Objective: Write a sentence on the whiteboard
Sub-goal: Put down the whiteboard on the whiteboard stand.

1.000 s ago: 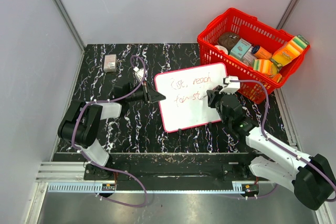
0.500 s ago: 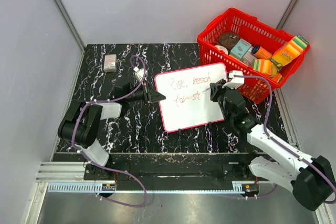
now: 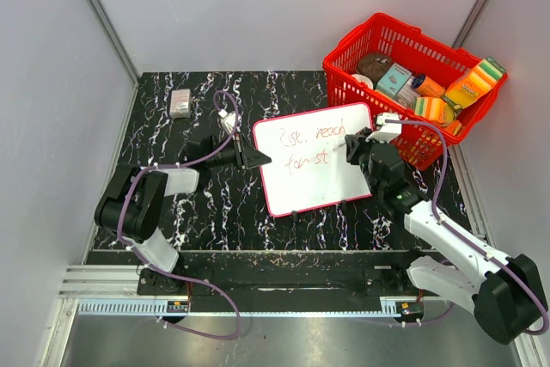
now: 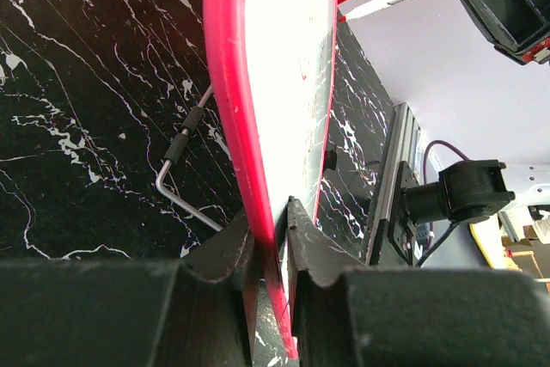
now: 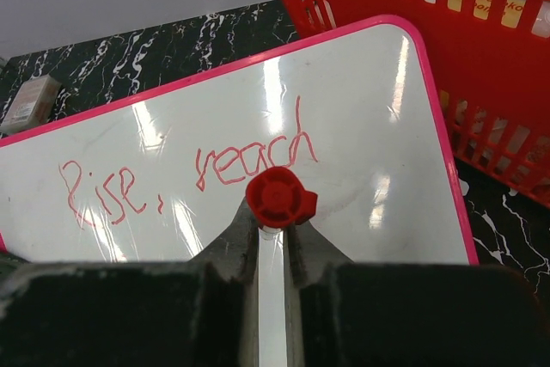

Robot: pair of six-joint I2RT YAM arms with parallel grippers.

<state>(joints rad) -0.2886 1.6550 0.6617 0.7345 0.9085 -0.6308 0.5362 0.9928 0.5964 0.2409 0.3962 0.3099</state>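
Left gripper (image 3: 256, 159) is closed on the red rim at the left edge of the whiteboard (image 3: 318, 185), 1 finger on each face. The board sits mid-table (image 3: 284, 92), its far right corner just beside the red basket (image 3: 351, 39). The sentence (image 5: 243, 166) runs in 2 rows, rightward and slightly away, toward the basket. Right gripper (image 5: 273, 225) clamps a red-ended marker (image 5: 279, 198), long axis pointing at the board; contact cannot be told.
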